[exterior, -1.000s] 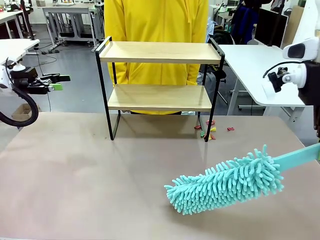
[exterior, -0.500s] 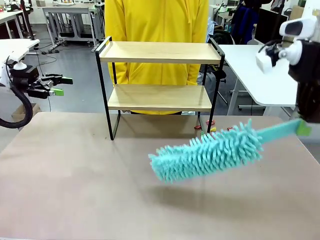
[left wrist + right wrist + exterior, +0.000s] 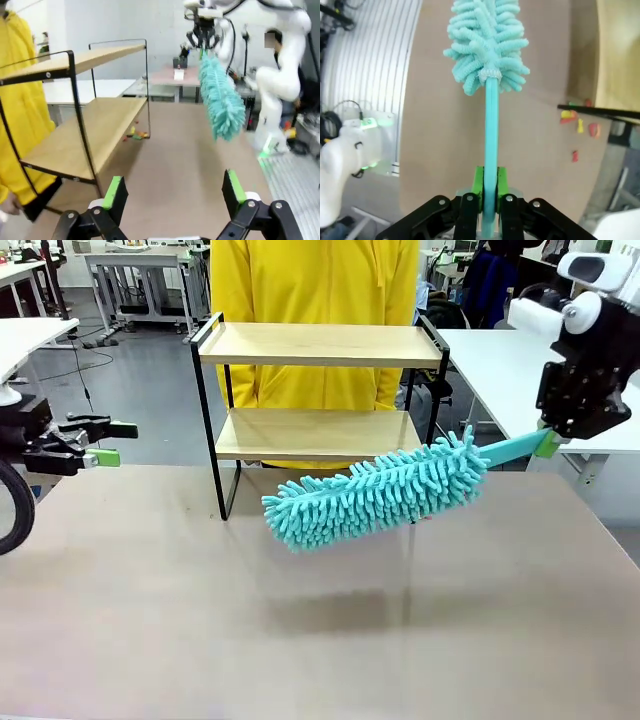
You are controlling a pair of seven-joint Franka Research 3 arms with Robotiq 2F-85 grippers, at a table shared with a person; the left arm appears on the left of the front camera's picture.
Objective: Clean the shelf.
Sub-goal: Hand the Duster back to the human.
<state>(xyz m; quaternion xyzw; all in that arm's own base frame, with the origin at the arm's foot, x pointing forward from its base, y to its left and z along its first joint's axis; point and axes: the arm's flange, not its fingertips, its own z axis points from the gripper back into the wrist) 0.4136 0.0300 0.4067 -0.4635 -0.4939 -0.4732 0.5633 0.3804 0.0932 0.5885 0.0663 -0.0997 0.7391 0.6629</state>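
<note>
Since earlier frame, duster (image 3: 375, 490) lifted off table (image 3: 150, 620), swung toward shelf (image 3: 318, 345). Right gripper (image 3: 489, 192) clamped on duster handle; left gripper (image 3: 172, 190) wide open, idle. Shelf at table's far edge. Step: approach; next likely needs head on board, sweeping.

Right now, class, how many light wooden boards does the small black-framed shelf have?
2. The upper light wooden board sits at the top of the small black-framed shelf; the lower light wooden board is beneath it, partly hidden by the fluffy teal duster.
</note>
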